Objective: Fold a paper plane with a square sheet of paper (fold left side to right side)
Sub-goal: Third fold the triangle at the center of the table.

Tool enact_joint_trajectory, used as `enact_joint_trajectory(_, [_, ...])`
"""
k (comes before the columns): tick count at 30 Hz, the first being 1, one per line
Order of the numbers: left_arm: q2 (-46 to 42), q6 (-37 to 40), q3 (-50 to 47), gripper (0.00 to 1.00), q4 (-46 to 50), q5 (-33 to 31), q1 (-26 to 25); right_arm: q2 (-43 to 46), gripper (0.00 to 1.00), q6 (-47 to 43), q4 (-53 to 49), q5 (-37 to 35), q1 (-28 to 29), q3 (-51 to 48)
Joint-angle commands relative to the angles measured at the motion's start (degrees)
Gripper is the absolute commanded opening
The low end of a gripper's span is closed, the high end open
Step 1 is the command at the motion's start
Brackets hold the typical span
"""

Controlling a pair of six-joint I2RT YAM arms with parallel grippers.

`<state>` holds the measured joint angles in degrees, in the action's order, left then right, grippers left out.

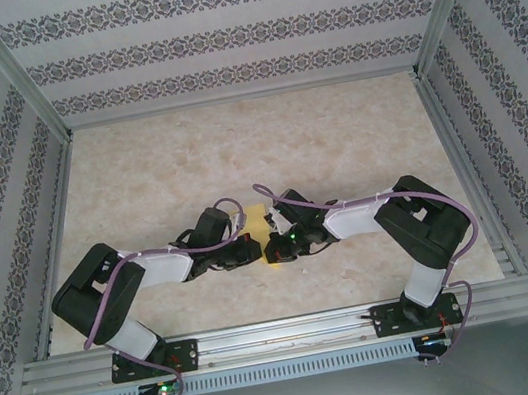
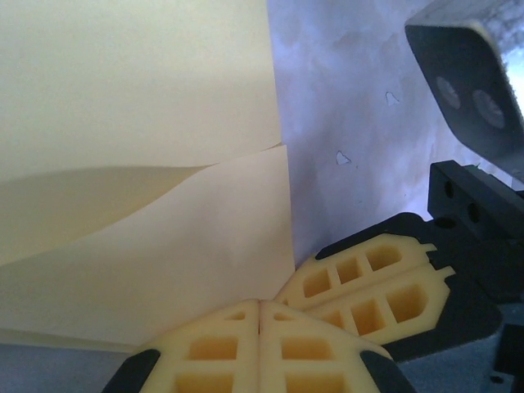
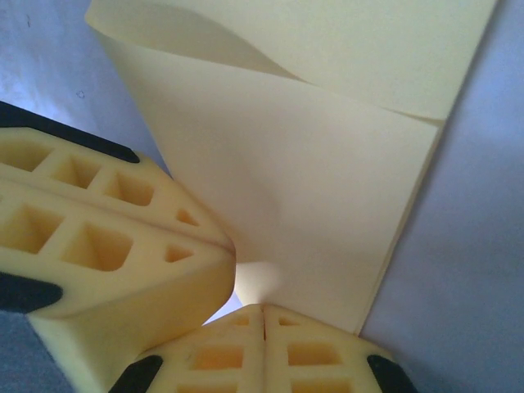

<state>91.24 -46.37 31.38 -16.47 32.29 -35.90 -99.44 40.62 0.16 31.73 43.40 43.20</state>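
From above, the two arms reach inward and meet over the middle of the pale marbled desk. The left claw and the right claw are almost tip to tip, with just a sliver of the thin yellow square sheet of paper peeking between them. The wrist cameras give detail that this high view lacks. In the left wrist view the sheet lies on the desk doubled over. One layer rides above the other with its free edge bowed up in a soft curve. Along one side the two edges do not quite line up, leaving a small step. The left claw has its ribbed cream fingers pressed together at a corner of the sheet, with the right claw just beside it. The right wrist view shows the right claw closed likewise, its tips at the paper's corner and a small bulge of paper raised before them. Whether either claw pinches a layer, I cannot tell.
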Motion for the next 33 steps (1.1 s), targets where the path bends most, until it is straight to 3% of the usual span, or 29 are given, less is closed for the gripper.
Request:
enact_joint_trajectory(1, [1.6, -0.7, 0.7, 0.05, -2.1, -1.9, -1.0, -4.4, 0.0, -1.2, -9.5, -9.8, 0.7, -2.3])
enact_joint_trajectory(17, [1.8, 0.7, 0.5, 0.02, 5.8, -9.7, -0.5, -4.7, 0.0, -2.7, -14.6, -11.0, 0.8, -0.7])
enact_joint_trajectory(33, [2.1, 3.9, -0.4, 0.02, 4.4, -8.4, 7.4, -4.8, 0.0, -3.2, -15.9, -10.9, 1.0, -0.6])
